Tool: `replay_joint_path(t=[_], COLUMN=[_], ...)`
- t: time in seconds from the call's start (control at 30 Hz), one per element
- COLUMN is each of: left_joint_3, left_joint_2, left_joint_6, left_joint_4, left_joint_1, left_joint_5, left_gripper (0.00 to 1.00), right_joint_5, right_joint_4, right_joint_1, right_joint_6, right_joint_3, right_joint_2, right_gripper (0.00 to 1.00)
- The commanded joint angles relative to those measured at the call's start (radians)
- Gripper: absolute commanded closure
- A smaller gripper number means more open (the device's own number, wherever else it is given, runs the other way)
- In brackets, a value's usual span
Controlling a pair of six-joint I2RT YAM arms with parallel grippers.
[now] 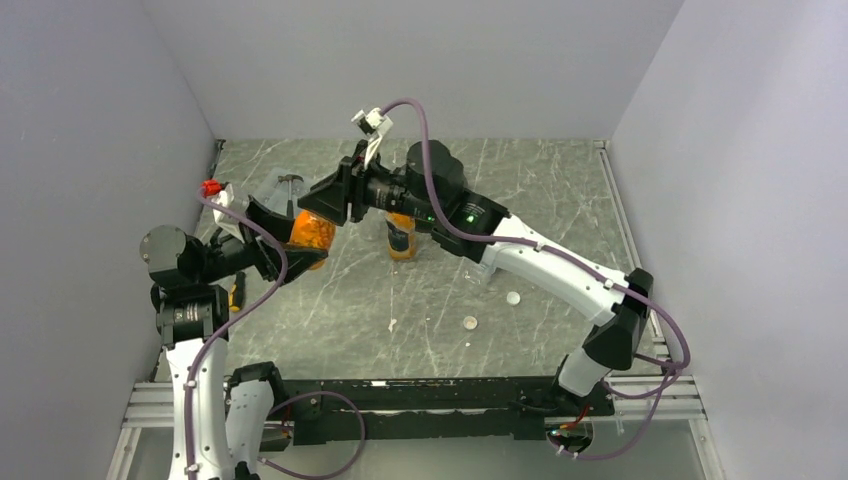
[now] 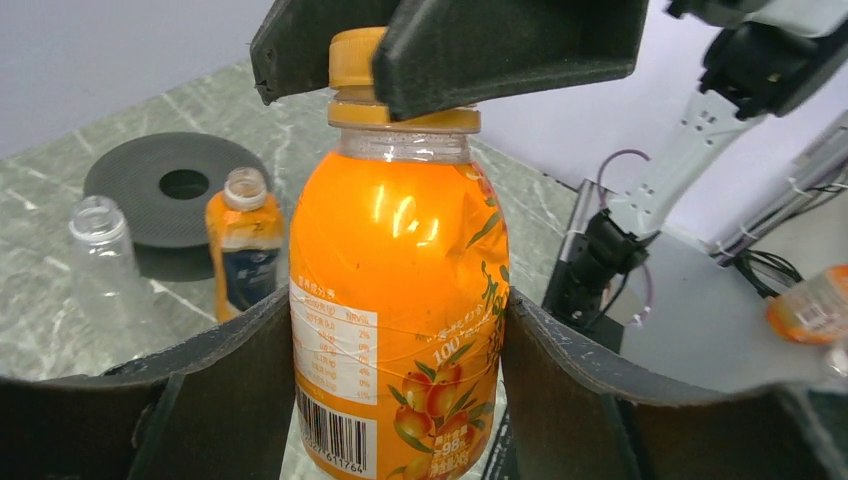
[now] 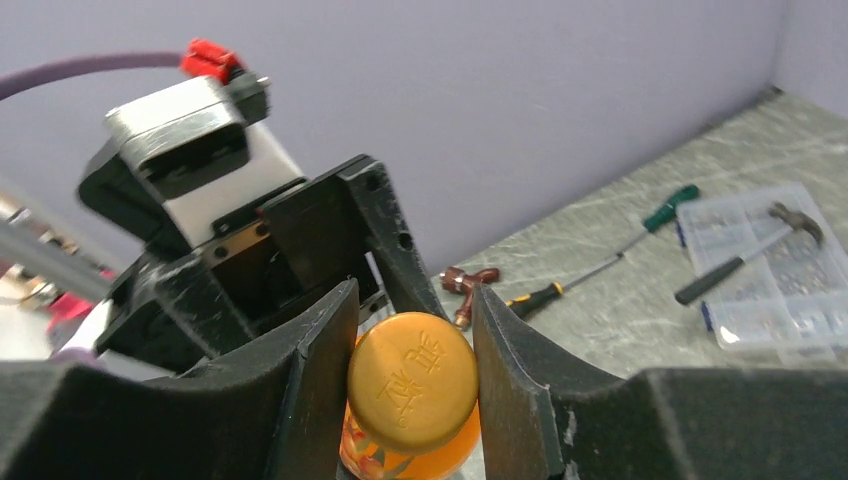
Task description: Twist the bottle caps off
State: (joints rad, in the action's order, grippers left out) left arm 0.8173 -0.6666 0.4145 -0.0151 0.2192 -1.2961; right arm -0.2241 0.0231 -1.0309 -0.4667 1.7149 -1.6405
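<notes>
My left gripper (image 1: 290, 238) is shut on the body of the short stubby orange bottle (image 2: 400, 300) and holds it upright above the table; the bottle also shows in the top view (image 1: 312, 232). My right gripper (image 1: 335, 203) is shut on the bottle's orange cap (image 3: 412, 380), one finger on each side; the cap also shows in the left wrist view (image 2: 355, 60). The tall orange bottle (image 2: 243, 245) and the clear bottle (image 2: 100, 260) stand uncapped on the table. Two white caps (image 1: 513, 297) (image 1: 470, 322) lie loose at the right.
A black disc with a hole (image 2: 180, 185) lies behind the standing bottles. At the left wall are a clear plastic box (image 3: 760, 270), a hammer (image 3: 750, 255) and a screwdriver (image 3: 590, 275). Walls close in three sides.
</notes>
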Motion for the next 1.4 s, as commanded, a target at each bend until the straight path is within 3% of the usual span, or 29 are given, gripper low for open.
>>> replay_joint_path(t=[0.0,0.23,0.37,0.43,0.5,0.57,0.67,0.73,0.93,1.03,1.37], left_joint_3=[0.066,0.129,0.155,0.176,0.199,0.211,0.219,0.220,0.186,0.170,0.160], left_joint_2=[-0.009,-0.010,-0.018,-0.021,-0.027,-0.032,-0.032,-0.027,0.015,0.029,0.017], left_joint_6=[0.101,-0.017,-0.087,-0.154,-0.222,-0.278,-0.341,-0.394,-0.526,-0.538,-0.547], left_joint_4=[0.092,-0.090,-0.169,-0.227,-0.289,-0.337,-0.375,-0.397,-0.386,-0.360,-0.360], left_joint_1=[-0.039,-0.137,-0.144,-0.145,-0.144,-0.144,-0.144,-0.145,-0.144,-0.144,-0.144], left_joint_5=[-0.122,-0.112,-0.105,-0.091,-0.073,-0.052,-0.007,0.034,0.210,0.271,0.326], left_gripper=[0.85,0.85,0.86,0.86,0.88,0.89,0.91,0.92,0.93,0.93,0.95], right_joint_5=[-0.361,-0.622,-0.579,-0.530,-0.462,-0.386,-0.231,-0.099,0.214,0.249,0.194], right_joint_4=[-0.240,-0.508,-0.376,-0.300,-0.246,-0.188,-0.069,-0.015,0.248,0.330,0.328], right_joint_1=[0.003,0.065,0.068,0.068,0.068,0.066,0.061,0.048,-0.014,-0.022,-0.059], right_joint_6=[-0.028,-0.177,-0.098,-0.052,0.000,0.038,0.090,0.107,0.107,0.074,0.059], right_joint_3=[-0.027,-0.106,-0.055,-0.048,-0.055,-0.060,-0.044,-0.040,0.097,0.153,0.223], right_joint_2=[0.064,0.059,0.047,0.059,0.084,0.110,0.151,0.177,0.157,0.121,0.036], right_gripper=[1.00,1.00,0.99,0.94,0.78,0.45,0.11,0.01,0.00,0.02,0.09])
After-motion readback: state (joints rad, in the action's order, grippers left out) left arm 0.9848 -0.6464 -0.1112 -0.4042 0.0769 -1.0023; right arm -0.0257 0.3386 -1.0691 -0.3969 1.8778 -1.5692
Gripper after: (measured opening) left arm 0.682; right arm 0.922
